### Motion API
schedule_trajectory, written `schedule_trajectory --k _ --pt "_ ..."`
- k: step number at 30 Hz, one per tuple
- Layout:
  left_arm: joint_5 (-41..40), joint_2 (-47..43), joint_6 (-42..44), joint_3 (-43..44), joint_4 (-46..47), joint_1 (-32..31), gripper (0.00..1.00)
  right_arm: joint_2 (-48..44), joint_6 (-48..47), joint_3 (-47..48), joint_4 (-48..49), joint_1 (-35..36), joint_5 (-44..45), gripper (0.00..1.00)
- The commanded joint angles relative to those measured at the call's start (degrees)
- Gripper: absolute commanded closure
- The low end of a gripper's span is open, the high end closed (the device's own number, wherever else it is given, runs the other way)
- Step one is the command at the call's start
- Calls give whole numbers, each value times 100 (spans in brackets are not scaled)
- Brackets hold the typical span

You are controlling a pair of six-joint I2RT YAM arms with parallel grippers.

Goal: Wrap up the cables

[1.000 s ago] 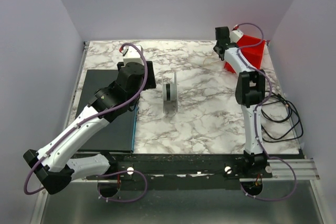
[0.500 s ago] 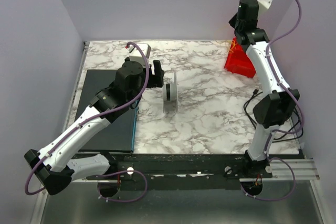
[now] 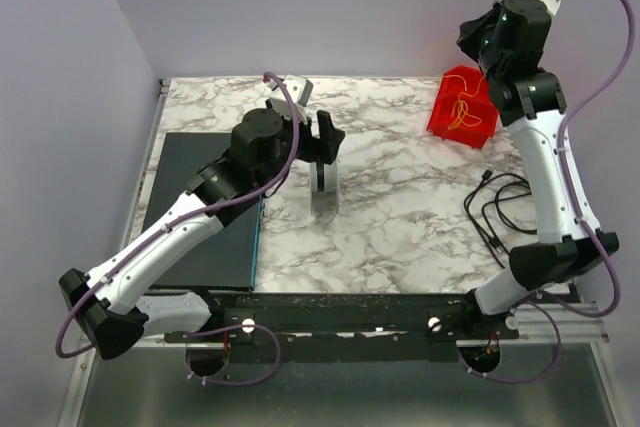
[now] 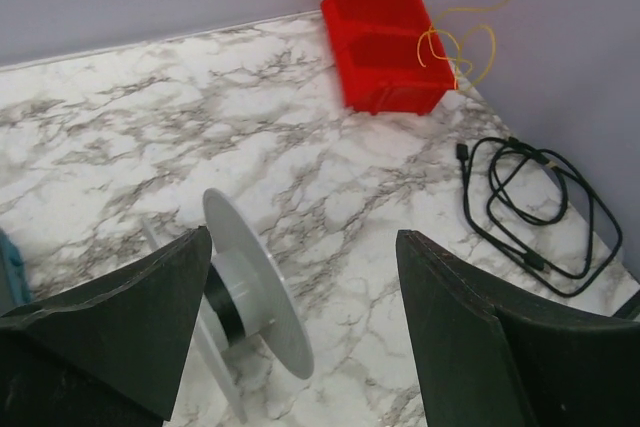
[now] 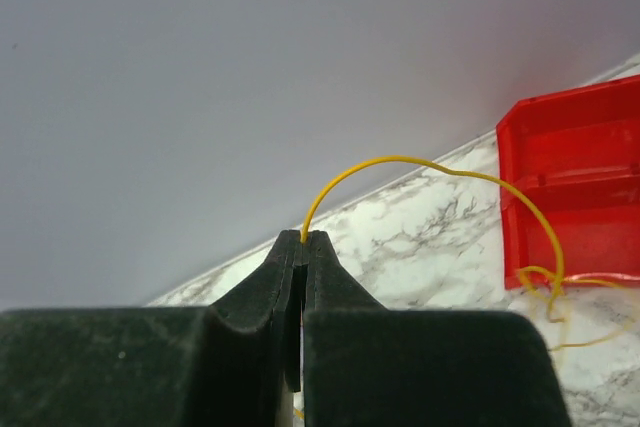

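Right pincer (image 5: 303, 239) is closed completely, and it holds one thin orange-yellow cable (image 5: 400, 160) pinched at the very tips of its fingers. This arm stands high over the far right corner of the marble table (image 3: 400, 217), above the red bin (image 3: 486, 127). From the tips the cable makes an arc and hangs in the air in front of the bin, the rest of it in curly loops. So the whole length is in the air.

Left pincer (image 3: 326, 139) is wide open and holds nothing. It hangs just over the grey spool (image 3: 323, 182), which stands upright near the middle of the table. It does not touch the spool. On the spool's core I see a dark band, but no orange cable.

I judge that the task is only at its beginning: the cable is taken up by one end, nothing more. Nearly everything is left, namely to bring that end across to the spool, well apart from the bin, to fix it there, and to wind the whole length around the core. Thicker black cords (image 3: 515, 212) lie on the table at the right and a dark mat (image 3: 200, 237) at the left. Neither seems to have a part in this.
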Motion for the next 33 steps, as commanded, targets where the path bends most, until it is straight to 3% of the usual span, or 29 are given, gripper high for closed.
schedule_trajectory --k 1,6,13,17,22,27,28,33 --pt "512 361 -272 198 713 -239 23 -655 242 -674 -228 236 -653 99" --pt "72 1165 -374 1055 776 -639 23 -1453 443 -1775 82 678 -687 99" --pt "-257 2268 -914 1922 1045 -937 26 -1998 557 -2214 -78 1020 -611 99" --pt "-815 2686 -1072 2320 807 -1058 35 -2258 588 -2379 -126 1029 -660 99" --pt "-1213 2713 -1138 2122 975 -1167 40 -2379 617 -2457 -200 1025 -799 99" --pt "-1093 2814 -1241 2013 1049 -1169 47 -2365 654 -2371 -173 1029 -900 99" --pt "-1030 2816 -1255 2003 1063 -1165 51 -2346 667 -2346 -175 1029 -913 99" --pt "-664 2749 -1194 2036 727 -1169 94 -2372 506 -2517 -104 1028 -468 99"
